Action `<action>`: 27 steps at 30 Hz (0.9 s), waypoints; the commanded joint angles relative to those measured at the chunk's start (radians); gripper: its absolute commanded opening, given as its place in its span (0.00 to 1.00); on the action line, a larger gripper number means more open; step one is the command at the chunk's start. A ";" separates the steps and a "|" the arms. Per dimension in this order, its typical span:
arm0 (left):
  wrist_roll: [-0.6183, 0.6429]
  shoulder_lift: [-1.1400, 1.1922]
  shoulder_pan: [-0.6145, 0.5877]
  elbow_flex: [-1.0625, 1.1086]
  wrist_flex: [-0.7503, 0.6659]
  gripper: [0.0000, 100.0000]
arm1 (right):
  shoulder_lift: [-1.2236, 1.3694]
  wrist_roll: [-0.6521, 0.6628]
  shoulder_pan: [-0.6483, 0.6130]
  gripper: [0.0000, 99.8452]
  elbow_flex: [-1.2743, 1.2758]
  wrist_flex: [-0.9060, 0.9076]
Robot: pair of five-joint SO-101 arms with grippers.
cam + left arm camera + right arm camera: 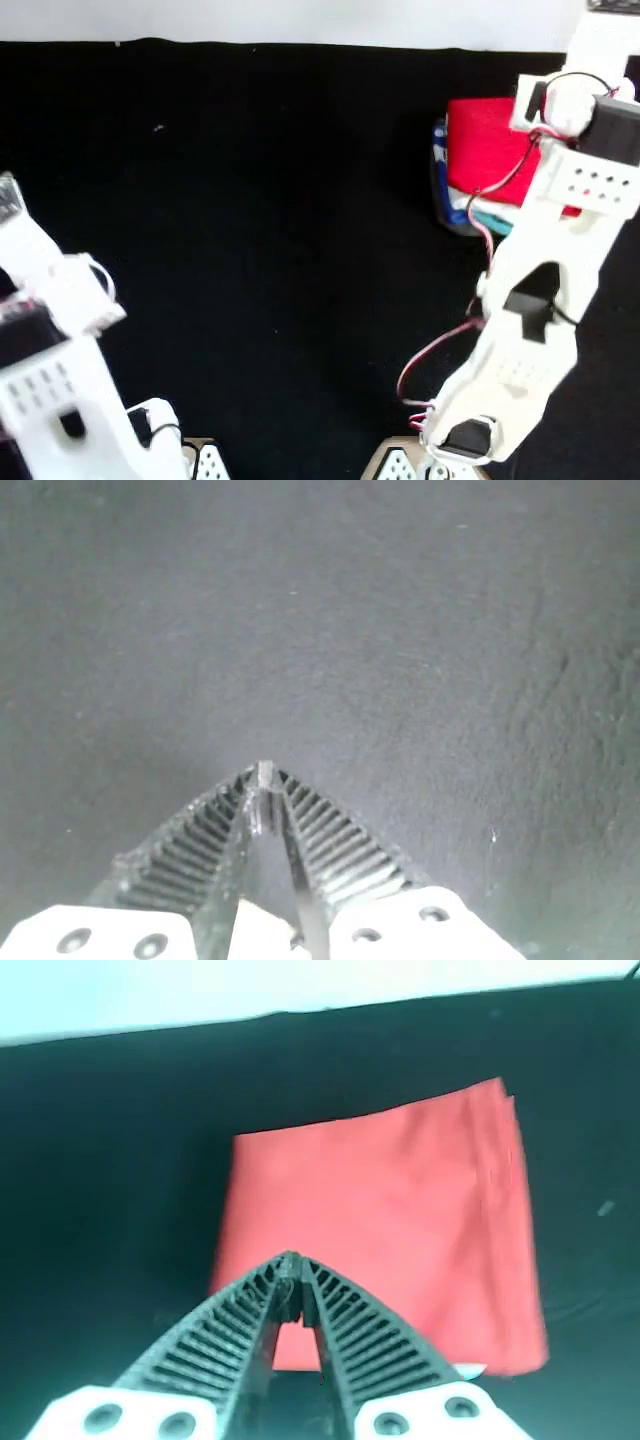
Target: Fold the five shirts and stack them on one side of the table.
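A folded red shirt (484, 146) lies on top of a stack of folded shirts (452, 208) at the right side of the black table; blue, white and teal edges show under it. The right arm (540, 290) stands over that stack and hides part of it. In the right wrist view my right gripper (292, 1265) is shut, empty, and hangs high above the red shirt (380, 1210). My left gripper (264, 778) is shut too, with nothing in it, over bare black cloth at the table's left side, where the left arm (55, 360) stands.
The black tablecloth (270, 230) spreads across the middle and back. A white wall (300, 18) runs along the far edge. Red wires (440, 355) loop beside the right arm. Both arm bases (400, 465) sit at the front edge.
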 commanded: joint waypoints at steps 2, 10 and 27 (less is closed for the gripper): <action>-0.014 -0.265 0.056 0.217 -0.126 0.01 | -0.309 -0.235 -0.088 0.01 0.392 0.012; -0.222 -0.595 0.056 0.602 -0.296 0.01 | -0.619 -0.284 -0.128 0.01 1.164 -0.028; -0.157 -0.783 0.131 0.970 -0.201 0.01 | -0.641 -0.284 -0.154 0.01 1.980 -0.493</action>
